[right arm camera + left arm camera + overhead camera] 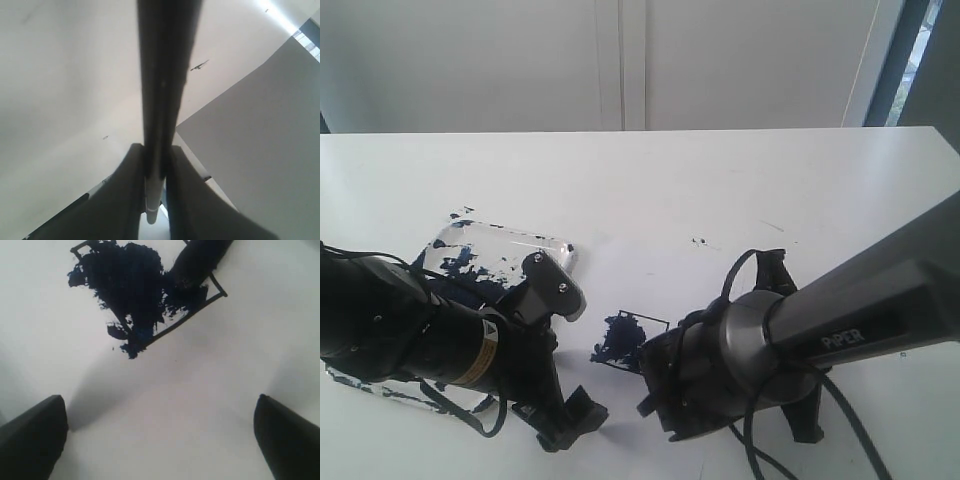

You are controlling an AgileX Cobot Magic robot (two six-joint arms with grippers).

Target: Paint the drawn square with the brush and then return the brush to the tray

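Observation:
The drawn square (632, 338) lies on the white surface, partly filled with dark blue paint (130, 285). My right gripper (655, 385) hangs low just right of the square, shut on the brush (162, 100); the black handle runs between its fingers (125, 200). In the left wrist view a dark blunt end (197, 262) reaches over the square's side to its inside, seemingly the brush tip. The clear tray (510, 250), blotched with blue paint, sits at the left under my left arm. My left gripper (160, 440) is open over bare white surface just short of the square, holding nothing.
Small paint specks (700, 241) mark the table beyond the square. The left arm's black body (410, 330) covers the tray's near part. The right arm (860, 310) reaches in from the right edge. A white wall rises behind the table.

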